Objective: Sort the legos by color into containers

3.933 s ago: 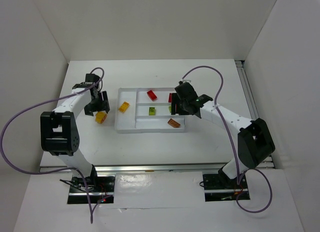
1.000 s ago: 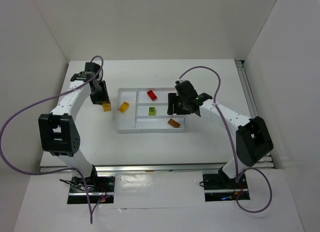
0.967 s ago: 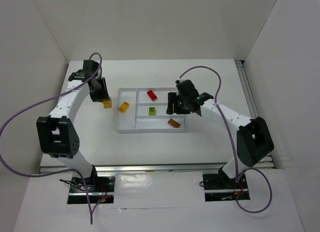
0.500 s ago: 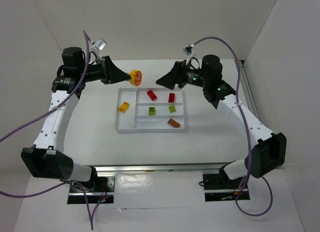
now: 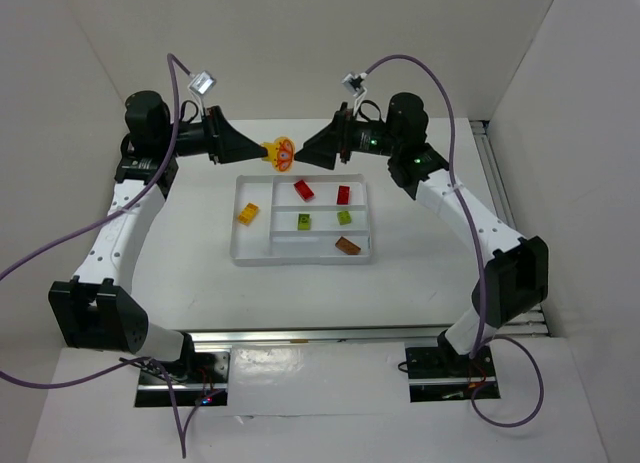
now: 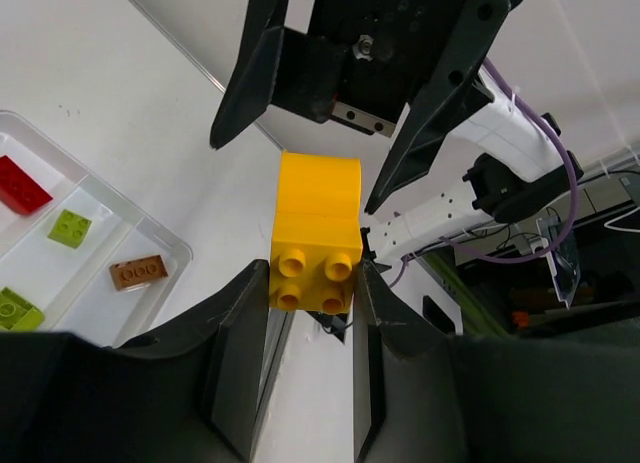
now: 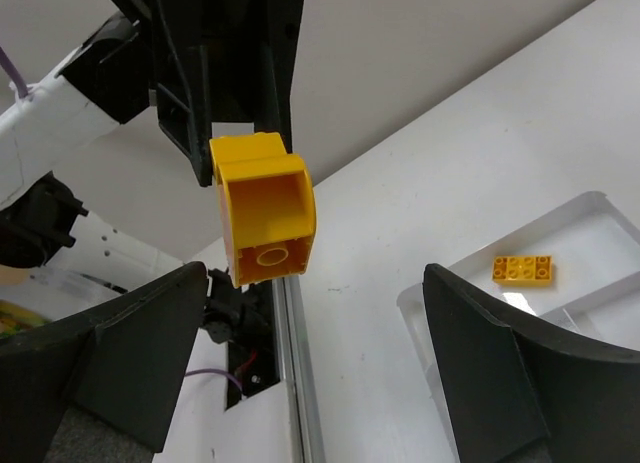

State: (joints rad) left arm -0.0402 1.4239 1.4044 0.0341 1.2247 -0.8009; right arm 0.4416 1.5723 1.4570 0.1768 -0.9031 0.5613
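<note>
My left gripper (image 5: 262, 151) is shut on a yellow lego (image 5: 278, 153) and holds it in the air beyond the tray's far edge. In the left wrist view the yellow lego (image 6: 316, 233) sits with its studs toward the camera between my fingertips (image 6: 250, 293). My right gripper (image 5: 303, 151) faces it, open, tips just short of the brick. In the right wrist view the hollow underside of the yellow lego (image 7: 262, 208) hangs above my wide-apart fingers (image 7: 150, 333). The tray of containers (image 5: 255, 255) holds a yellow lego (image 5: 247, 214), two red legos (image 5: 304, 190), two green legos (image 5: 303, 221) and an orange lego (image 5: 347, 246).
White walls close in the table on three sides. A metal rail (image 5: 495, 173) runs along the right edge. Purple cables (image 5: 60, 233) loop from both arms. The arm bases (image 5: 180, 368) stand at the near edge.
Both arms have risen from table height and turned toward each other. The left one carried the yellow lego up. The right gripper has opened wide and closed in on the brick.
</note>
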